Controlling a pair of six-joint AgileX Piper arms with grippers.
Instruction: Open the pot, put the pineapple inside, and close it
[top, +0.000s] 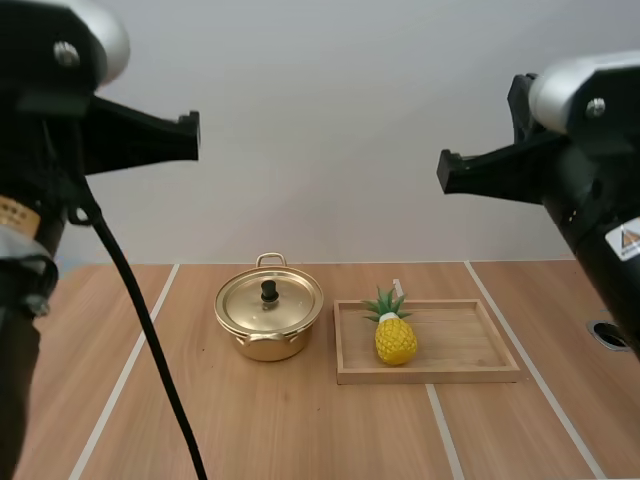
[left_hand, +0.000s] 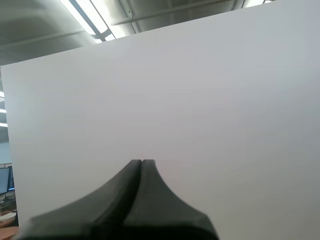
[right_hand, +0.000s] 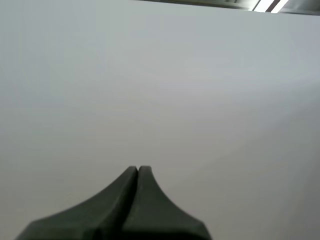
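**Both grippers closed and raised, pot lidded, pineapple in the tray**

The left gripper (left_hand: 142, 163) has its two black fingers pressed together into one dark wedge, with nothing between them. It faces a plain white wall (left_hand: 200, 100). The right gripper (right_hand: 137, 169) is the same: fingers flush against each other, holding nothing, and turned to the same white surface. In the high view both arms hang well above the wooden table (top: 300, 430), one at each side, apart from everything on it.

On the table, the round gold metal pot (top: 262, 345) stands about halfway between the left and right edges, nearer the far edge than the near one. Its gold lid (top: 292, 306) sits on it, with a small black knob (top: 269, 290) at the centre. Just beside the pot, toward the table's right edge and separated by a narrow gap, lies the shallow rectangular wooden tray (top: 470, 345). The small yellow pineapple (top: 395, 338) with a green leafy crown rests in the tray's left end, crown toward the far edge. I cannot tell whether it stands or lies. White tape lines (top: 130, 370) run across the tabletop from the far edge toward the near one.
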